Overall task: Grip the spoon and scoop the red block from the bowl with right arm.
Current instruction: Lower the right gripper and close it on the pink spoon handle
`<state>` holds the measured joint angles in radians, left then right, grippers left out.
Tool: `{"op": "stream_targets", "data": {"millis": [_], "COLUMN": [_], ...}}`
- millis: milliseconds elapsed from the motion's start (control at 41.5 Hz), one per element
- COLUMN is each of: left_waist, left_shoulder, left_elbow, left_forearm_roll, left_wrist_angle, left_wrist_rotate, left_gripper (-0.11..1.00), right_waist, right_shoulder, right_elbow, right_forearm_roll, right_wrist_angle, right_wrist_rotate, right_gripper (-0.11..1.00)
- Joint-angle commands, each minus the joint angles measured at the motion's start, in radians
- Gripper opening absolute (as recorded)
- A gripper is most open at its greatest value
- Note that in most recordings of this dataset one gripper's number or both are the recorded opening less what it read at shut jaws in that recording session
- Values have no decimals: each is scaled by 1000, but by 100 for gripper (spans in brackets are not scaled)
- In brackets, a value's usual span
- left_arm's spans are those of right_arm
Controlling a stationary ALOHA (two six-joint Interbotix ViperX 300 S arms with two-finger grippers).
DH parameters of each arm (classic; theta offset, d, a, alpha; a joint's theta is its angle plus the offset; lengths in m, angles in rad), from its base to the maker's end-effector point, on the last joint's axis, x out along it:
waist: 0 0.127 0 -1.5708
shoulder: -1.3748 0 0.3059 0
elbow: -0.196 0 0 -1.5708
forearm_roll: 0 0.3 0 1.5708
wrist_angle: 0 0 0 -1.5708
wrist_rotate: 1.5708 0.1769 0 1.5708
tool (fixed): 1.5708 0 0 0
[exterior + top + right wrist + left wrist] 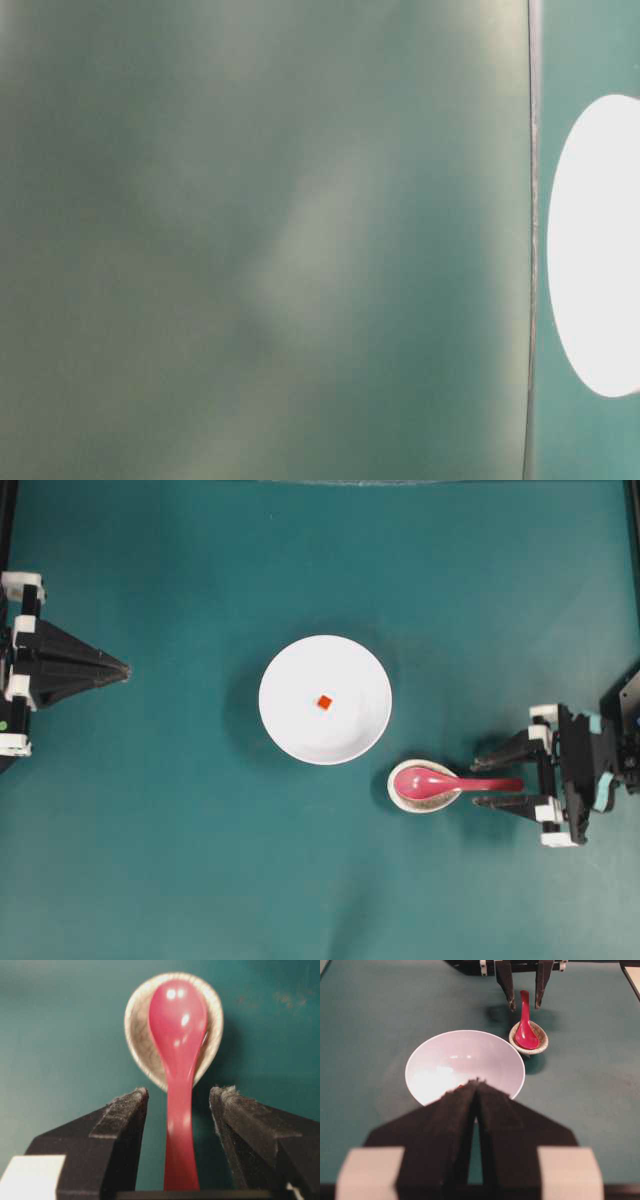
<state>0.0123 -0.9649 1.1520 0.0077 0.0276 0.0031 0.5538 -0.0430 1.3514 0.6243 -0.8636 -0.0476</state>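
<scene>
Spoon (440,781) rests in speckled dish (410,797) just right of the white bowl (290,725) at tabletop (180,880) centre; red block (324,702) inside the bowl. Right gripper (485,783) jaws released, straddling the handle. Left gripper (120,670) jaws clenched, empty, near the left edge.

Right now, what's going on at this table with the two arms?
The right gripper is open with the handle of the pink spoon between its fingers, not yet gripped. The spoon rests in a small speckled dish just beside the white bowl. The red block sits in the bowl near its centre, untouched. The left gripper is shut and parked at the far side of the table, holding nothing.
</scene>
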Motion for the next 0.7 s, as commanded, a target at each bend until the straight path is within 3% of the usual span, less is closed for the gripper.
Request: {"op": "stream_targets", "data": {"millis": [0,675], "left_waist": [3,2], "left_shoulder": [8,8], "left_elbow": [-26,-26], "left_forearm_roll": [3,3], "left_wrist_angle": [-5,-5], "left_wrist_rotate": [2,-2], "left_gripper": [0,0], "right_waist": [5,5], "right_shoulder": [3,15], "right_elbow": [-21,-6], "right_forearm_roll": [2,2], "right_wrist_angle": [25,11], "right_wrist_rotate": [-18,-37], "right_gripper": [58,55]}}
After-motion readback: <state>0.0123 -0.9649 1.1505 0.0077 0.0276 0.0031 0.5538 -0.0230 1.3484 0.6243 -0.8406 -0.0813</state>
